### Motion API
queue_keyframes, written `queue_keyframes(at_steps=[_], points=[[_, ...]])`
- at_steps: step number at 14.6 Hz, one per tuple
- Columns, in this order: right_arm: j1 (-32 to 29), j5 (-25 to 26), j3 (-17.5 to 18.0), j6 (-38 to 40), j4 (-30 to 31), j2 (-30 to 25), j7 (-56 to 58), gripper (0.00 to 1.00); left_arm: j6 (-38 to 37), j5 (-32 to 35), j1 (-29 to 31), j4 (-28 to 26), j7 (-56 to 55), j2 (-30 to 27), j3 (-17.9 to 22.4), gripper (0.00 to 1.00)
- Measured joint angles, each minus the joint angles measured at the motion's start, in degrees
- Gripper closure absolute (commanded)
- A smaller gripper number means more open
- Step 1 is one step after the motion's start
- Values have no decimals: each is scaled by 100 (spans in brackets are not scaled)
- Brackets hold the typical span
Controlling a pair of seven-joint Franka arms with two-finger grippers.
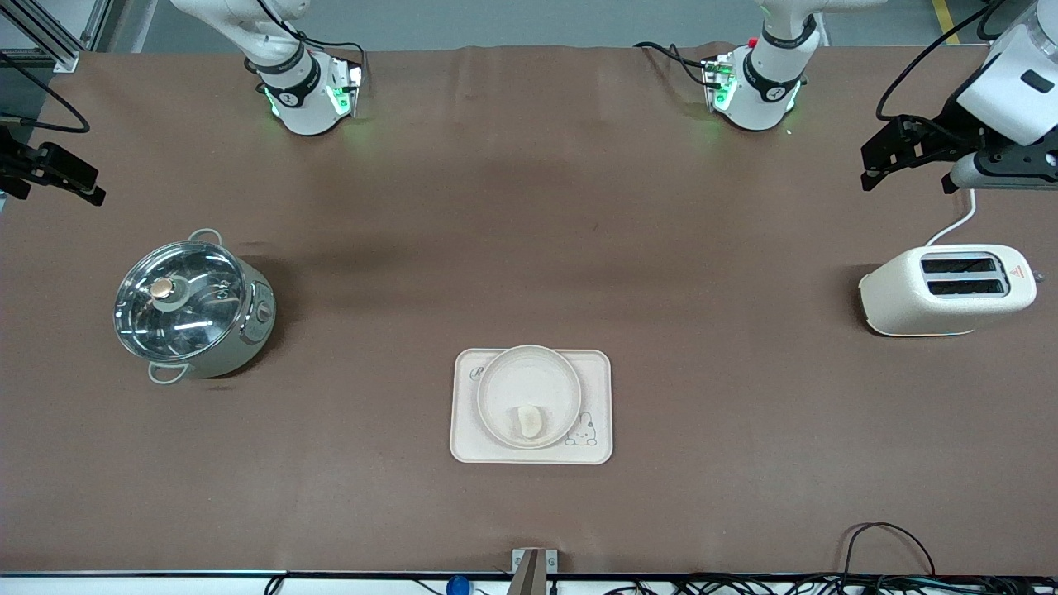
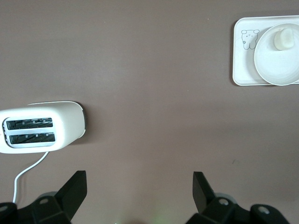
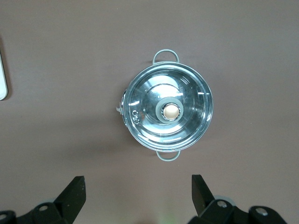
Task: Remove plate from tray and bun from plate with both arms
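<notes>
A: What do I have on the counter (image 1: 529, 207) right now?

B: I see the tray (image 1: 531, 451) lying flat near the front camera's edge, midway between the two ends. The plate (image 1: 529, 382) sits on it, and the bun (image 1: 529, 421) lies in the plate, on the part nearest the camera.

A: And my jaws?

B: The left gripper (image 2: 138, 186) hangs in the air with its jaws spread wide, holding nothing, over bare counter beside the toaster (image 1: 947, 290), well apart from the tray. The right gripper (image 3: 138, 186) is also up with its jaws spread and empty, over bare counter just beside the lidded pot (image 3: 167, 111). Both arms are waiting at their own ends.

A: Anything touching the plate?

B: Only the tray under it and the bun in it.
</notes>
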State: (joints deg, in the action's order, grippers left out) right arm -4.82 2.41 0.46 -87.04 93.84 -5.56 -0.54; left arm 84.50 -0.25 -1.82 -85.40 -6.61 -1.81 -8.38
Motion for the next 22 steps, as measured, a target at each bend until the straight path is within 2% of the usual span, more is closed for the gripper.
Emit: queue_keyframes(at_steps=[10, 13, 18, 22], points=[[53, -5, 61, 54, -264, 4, 3, 0, 0, 0, 2, 1, -10, 69, 1, 0], [237, -178, 101, -132, -245, 136, -7, 0, 0, 0, 2, 2, -13, 77, 1, 0], [376, -819, 112, -1023, -180, 899, -49, 0, 0, 0, 7, 7, -14, 78, 1, 0], [956, -993, 126, -1917, -162, 1722, -653, 0, 0, 0, 22, 12, -14, 85, 3, 0]])
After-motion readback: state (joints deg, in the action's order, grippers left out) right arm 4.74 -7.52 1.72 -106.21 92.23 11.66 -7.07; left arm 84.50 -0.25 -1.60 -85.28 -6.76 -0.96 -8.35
